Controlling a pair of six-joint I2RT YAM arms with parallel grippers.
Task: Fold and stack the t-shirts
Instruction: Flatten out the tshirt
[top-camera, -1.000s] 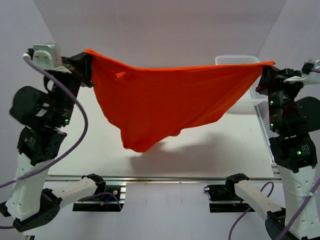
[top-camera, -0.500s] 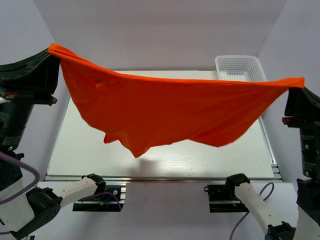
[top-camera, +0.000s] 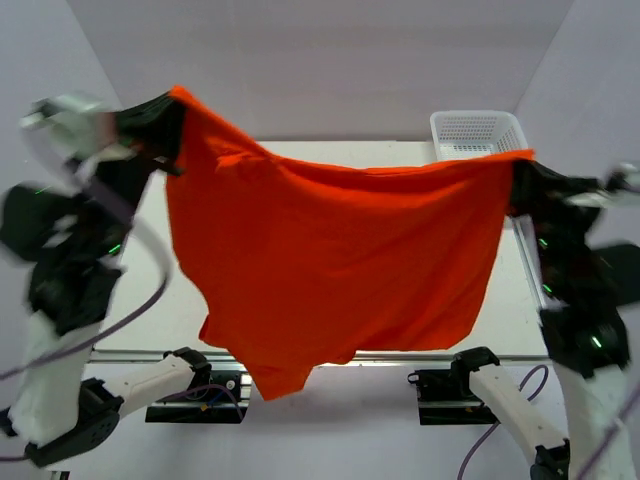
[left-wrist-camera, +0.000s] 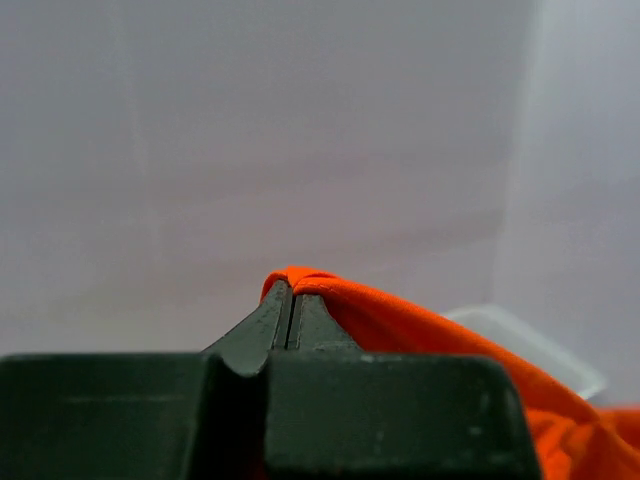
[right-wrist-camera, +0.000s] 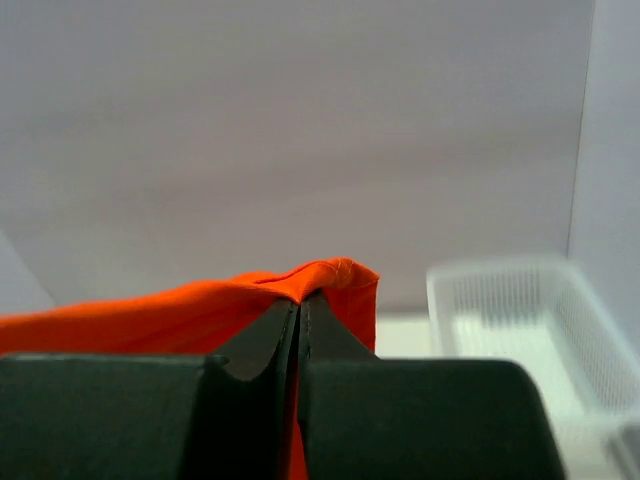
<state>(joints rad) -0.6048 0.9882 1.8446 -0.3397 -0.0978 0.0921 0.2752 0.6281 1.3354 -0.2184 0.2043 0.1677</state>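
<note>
The bright orange-red t-shirt (top-camera: 330, 260) hangs spread in the air between both arms, above the table, its lowest point drooping past the near edge. My left gripper (top-camera: 172, 108) is shut on its upper left corner, high at the left. My right gripper (top-camera: 520, 165) is shut on the upper right corner, a bit lower. In the left wrist view the fingertips (left-wrist-camera: 280, 305) pinch a fold of the t-shirt (left-wrist-camera: 420, 330). The right wrist view shows that gripper (right-wrist-camera: 301, 303) clamped on the t-shirt (right-wrist-camera: 180, 310) too.
A white mesh basket (top-camera: 478, 132) stands at the table's back right corner, also seen as the basket (right-wrist-camera: 520, 320) in the right wrist view. The white table (top-camera: 150, 290) lies under the hanging cloth. Grey walls close in on both sides.
Both arms have swung back inward after spreading wide. The shirt, pulled taut and flat half a second ago, now hangs lower and longer, its hem reaching past the table's near edge.
</note>
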